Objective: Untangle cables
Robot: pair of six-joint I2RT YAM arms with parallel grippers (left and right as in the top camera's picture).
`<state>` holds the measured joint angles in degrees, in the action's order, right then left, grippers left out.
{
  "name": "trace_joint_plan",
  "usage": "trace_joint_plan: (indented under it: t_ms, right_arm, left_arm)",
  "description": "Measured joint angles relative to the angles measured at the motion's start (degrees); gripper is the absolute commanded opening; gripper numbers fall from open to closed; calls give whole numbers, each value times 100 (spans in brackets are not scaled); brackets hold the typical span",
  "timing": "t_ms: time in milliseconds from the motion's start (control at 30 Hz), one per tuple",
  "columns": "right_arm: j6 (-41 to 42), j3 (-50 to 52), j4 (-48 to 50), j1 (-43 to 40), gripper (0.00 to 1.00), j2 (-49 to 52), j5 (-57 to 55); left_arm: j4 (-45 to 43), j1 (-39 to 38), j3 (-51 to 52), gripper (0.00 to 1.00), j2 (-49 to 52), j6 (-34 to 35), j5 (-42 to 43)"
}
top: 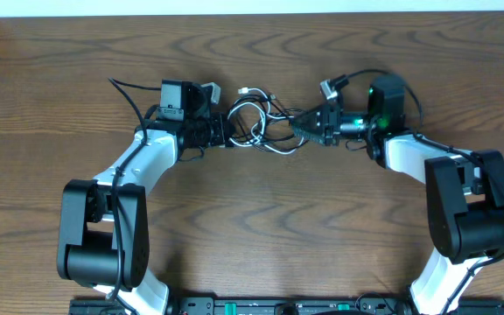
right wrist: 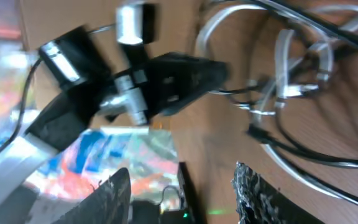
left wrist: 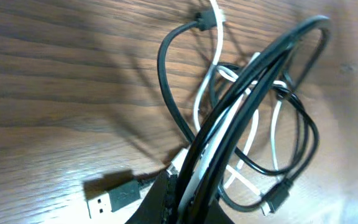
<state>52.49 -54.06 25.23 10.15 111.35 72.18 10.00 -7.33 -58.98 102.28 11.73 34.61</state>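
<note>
Left gripper (top: pixel 223 131) sits at nine o'clock of the tangle, jaws clamped on a bunch of black and white strands. The right gripper (top: pixel 303 122) faces it from three o'clock, jaws apart with nothing between them. On the wooden table (top: pixel 252 227) the cables (top: pixel 256 124) lie in knotted loops, toward twelve o'clock of its centre. A black USB plug (left wrist: pixel 110 198) rests flat at the tangle's seven o'clock in the left wrist view.
</note>
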Motion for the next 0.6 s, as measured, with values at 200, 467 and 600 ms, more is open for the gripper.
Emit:
trace_joint_plan:
  t_ms: [200,467,600]
  right_arm:
    - [-527,90,-1309,118,52,0,-1003]
    - [-833,111,-1808,514,44,0,-2396]
    - [-901,114,-1659,595,25,0,-2828]
  left_arm:
    - [-35,0,0,8,0,-20,358]
    - [-162,0,0,8,0,-20,1281]
    - [-179,0,0,8,0,-142,1641]
